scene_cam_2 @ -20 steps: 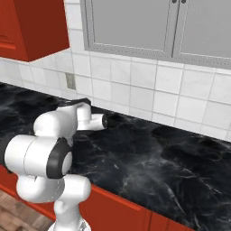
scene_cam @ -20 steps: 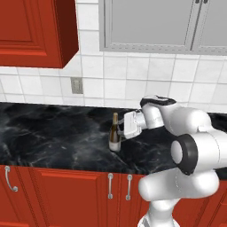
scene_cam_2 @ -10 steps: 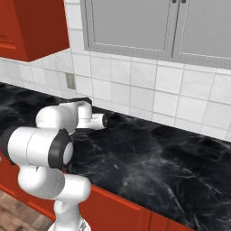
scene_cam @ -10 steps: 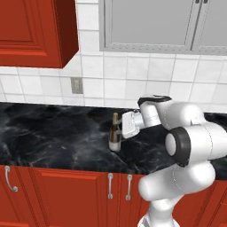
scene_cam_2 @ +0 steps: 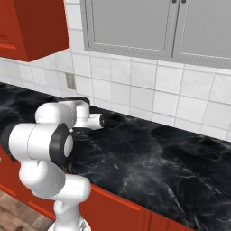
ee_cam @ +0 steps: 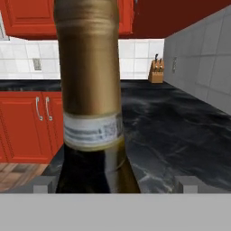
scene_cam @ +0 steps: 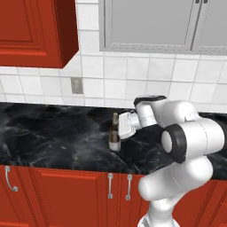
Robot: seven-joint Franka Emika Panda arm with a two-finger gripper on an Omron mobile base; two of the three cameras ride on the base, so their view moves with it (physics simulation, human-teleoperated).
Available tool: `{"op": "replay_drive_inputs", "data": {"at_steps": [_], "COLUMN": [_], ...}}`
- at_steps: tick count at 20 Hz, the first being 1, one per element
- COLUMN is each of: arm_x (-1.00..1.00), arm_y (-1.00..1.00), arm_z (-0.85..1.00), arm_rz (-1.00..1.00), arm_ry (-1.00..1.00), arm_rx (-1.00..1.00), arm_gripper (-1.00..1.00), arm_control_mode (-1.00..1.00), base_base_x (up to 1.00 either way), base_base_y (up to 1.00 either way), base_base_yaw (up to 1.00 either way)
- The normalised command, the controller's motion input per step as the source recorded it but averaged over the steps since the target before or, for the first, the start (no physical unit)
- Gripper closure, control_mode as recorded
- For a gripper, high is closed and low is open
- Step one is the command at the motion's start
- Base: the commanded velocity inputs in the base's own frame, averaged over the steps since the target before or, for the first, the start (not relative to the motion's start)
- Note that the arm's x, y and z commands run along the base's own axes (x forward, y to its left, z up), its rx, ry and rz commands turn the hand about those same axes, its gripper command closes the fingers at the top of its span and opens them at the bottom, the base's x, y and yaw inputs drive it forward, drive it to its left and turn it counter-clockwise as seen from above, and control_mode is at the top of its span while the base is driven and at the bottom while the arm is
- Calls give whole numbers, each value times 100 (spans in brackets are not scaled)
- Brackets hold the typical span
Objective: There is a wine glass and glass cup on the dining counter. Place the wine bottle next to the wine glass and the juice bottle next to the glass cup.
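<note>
Wine bottle [scene_cam: 115, 135]: 1, upright | fingers [ee_cam: 42, 184]: 2, apart

Wine bottle [ee_cam: 90, 90] upright directly ahead, blocking forward path; black countertop [scene_cam: 53, 137] bare either side.

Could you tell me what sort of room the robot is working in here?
It looks like a home kitchen. A black marble counter runs along a white tiled wall, with red cabinets below and above. A wine bottle stands on the counter, and a knife block sits farther off.
</note>
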Motion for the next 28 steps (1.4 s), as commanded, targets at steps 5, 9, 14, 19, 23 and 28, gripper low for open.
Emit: {"op": "replay_drive_inputs", "data": {"at_steps": [5, 9, 14, 19, 23, 28], "arm_x": [9, 10, 2, -3, -17, -22], "arm_y": [9, 9, 9, 1, 0, 0], "arm_z": [-7, -11, -11, -2, 8, 16], "arm_rz": [0, 0, 0, 0, 0, 2], "arm_ry": [0, 0, 0, 0, 0, 0], "arm_rx": [0, 0, 0, 0, 0, 0], "arm_gripper": [-100, -100, 100, 100, 100, 100], "arm_control_mode": [-100, -100, -100, -100, -100, -100], "base_base_x": [0, 0, 0, 0, 0, 0], "base_base_y": [0, 0, 0, 0, 0, 0], "base_base_yaw": [0, 0, 0, 0, 0, 0]}}
